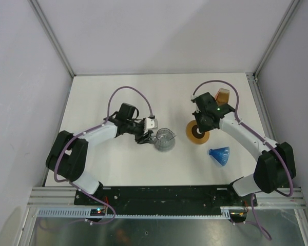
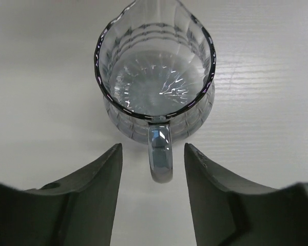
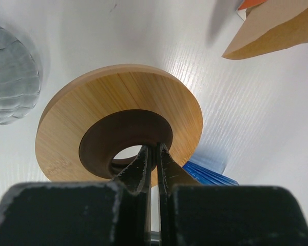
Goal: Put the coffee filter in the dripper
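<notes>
Blue dripper (image 3: 211,174) half hidden behind wooden ring (image 3: 128,97).

Your dripper (image 1: 219,155), a translucent blue ribbed cone, lies on its side at the table's (image 1: 118,102) near right, tip pointing left. The coffee filter (image 3: 277,25), flat tan paper, lies well apart, farther back.

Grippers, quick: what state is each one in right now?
Left gripper: open, jaws either side of the handle of the glass jug, not touching it.
Right gripper: closed, pinching the wooden ring at its hole's edge.
</notes>
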Robot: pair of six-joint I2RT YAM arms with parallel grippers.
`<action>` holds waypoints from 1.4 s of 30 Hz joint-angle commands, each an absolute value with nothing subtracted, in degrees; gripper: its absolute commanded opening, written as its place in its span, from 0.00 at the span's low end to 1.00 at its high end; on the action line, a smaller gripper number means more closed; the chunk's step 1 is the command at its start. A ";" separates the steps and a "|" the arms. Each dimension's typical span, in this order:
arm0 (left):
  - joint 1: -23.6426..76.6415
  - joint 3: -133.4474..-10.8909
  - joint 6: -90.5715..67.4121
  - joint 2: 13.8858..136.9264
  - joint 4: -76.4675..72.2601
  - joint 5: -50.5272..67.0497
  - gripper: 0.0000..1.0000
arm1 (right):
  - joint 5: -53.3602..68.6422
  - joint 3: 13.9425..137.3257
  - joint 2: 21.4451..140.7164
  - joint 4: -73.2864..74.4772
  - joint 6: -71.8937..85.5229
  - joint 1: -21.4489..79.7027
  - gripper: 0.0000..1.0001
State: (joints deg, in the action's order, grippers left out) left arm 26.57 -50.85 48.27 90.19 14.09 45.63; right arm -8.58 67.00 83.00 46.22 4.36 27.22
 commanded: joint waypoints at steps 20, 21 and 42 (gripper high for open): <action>16.71 -61.06 34.87 77.17 26.13 34.68 1.00 | -15.20 94.33 98.76 57.85 0.44 42.72 0.00; 15.30 -61.38 33.83 76.95 26.12 33.29 1.00 | -16.12 95.77 100.05 59.03 0.35 43.51 0.00; 10.19 -60.81 32.77 75.37 26.03 25.99 1.00 | -20.43 112.00 117.90 69.15 -4.84 51.96 0.00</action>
State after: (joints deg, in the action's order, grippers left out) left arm 10.79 -59.70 32.97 77.14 25.98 27.11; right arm -19.11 108.73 117.01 66.96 -3.53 51.18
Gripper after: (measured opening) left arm 0.995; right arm 0.034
